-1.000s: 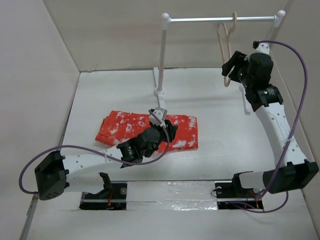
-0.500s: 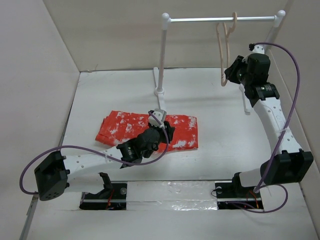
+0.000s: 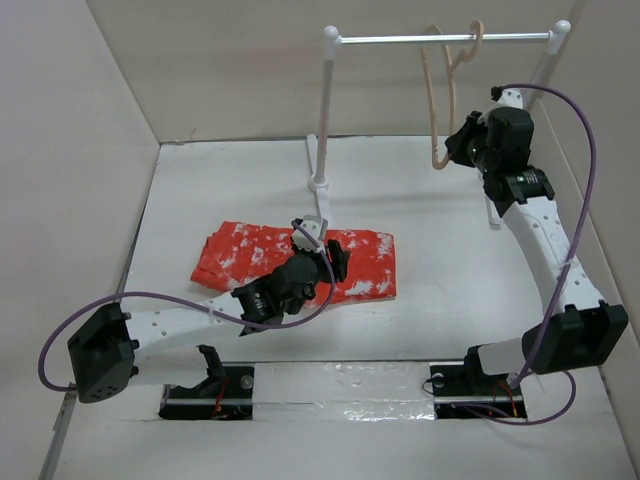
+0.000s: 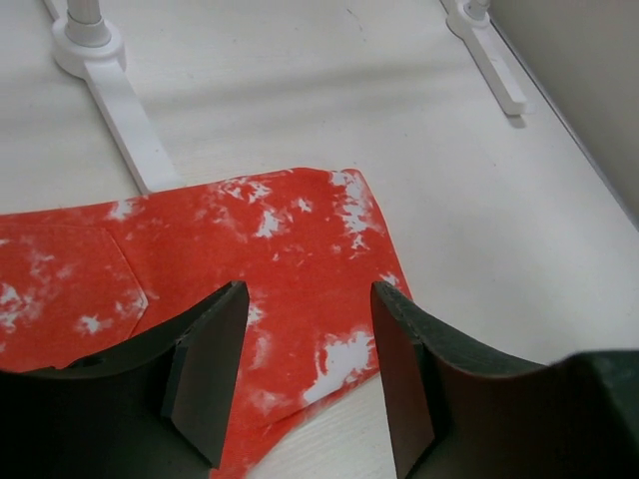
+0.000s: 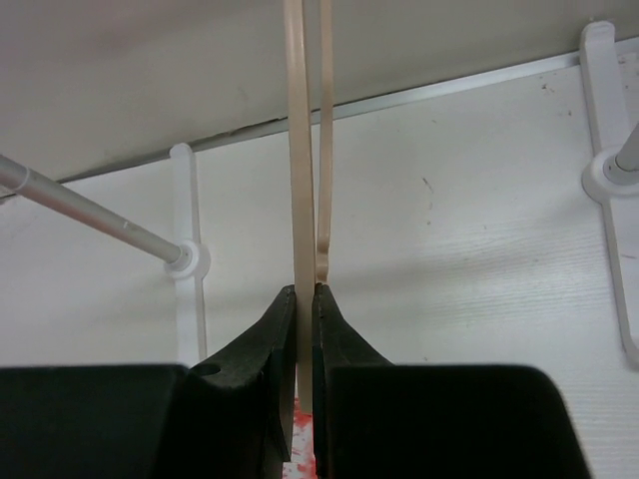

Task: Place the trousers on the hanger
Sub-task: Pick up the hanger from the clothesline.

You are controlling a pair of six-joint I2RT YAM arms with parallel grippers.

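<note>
The orange-red trousers with white splotches lie folded flat on the table. My left gripper hovers over their right end. In the left wrist view its jaws stand open above the trousers, and nothing is between the fingers. The pale beige hanger hangs by its hook from the rack's crossbar. My right gripper is shut on the hanger's lower part. In the right wrist view the jaws pinch one thin bar of the hanger.
The white tube rack stands at the back, its left post just behind the trousers and its foot close to their far edge. Side walls enclose the table. Purple cables loop off both arms.
My right gripper has closed on the hanger, and the hanger's lower end has swung left. My left gripper has opened wider over the trousers.
</note>
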